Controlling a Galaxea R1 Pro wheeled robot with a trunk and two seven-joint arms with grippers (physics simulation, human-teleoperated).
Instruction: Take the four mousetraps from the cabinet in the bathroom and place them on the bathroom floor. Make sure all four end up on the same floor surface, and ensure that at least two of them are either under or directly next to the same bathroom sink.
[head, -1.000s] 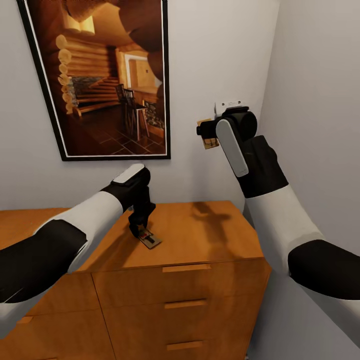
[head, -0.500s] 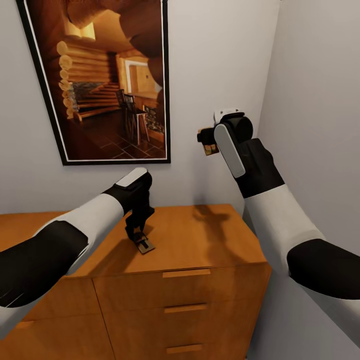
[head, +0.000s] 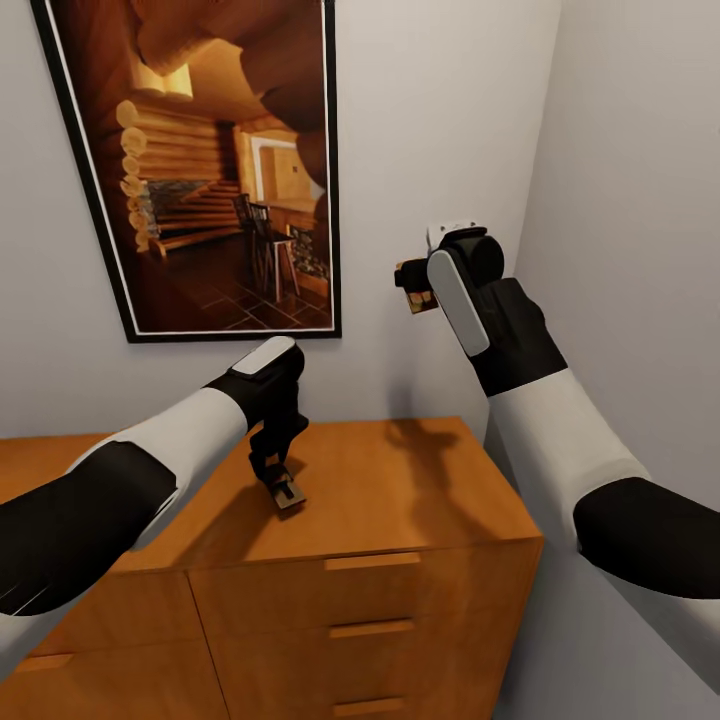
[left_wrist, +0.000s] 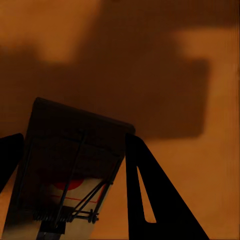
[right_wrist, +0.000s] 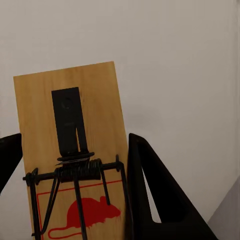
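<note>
Left gripper: lowered onto the cabinet top, fingers clamped on either side of a mousetrap.
Left mousetrap: pinched at one end, tilted, far end at or just above the cabinet top, roughly midway between front and back edges; contact with the wood cannot be told. In the left wrist view, board in shadow, wire spring and a red mark visible.
Right gripper: raised well above the cabinet, near the wall corner, closed on a second mousetrap.
Right mousetrap: held in the air in front of the grey wall, above the right end of the cabinet. In the right wrist view, tan board between the two dark fingers, dark metal plate and coil spring on it, red mouse print below.
Cabinet: orange-brown, flat top, drawer fronts with slim bar handles below the front edge; right end close to the side wall.
Picture: dark-framed log-cabin interior, hung on the wall above the cabinet's back edge.
Arm shadows: cast on the cabinet top, the left arm's toward the front left, the right arm's near the right end.
</note>
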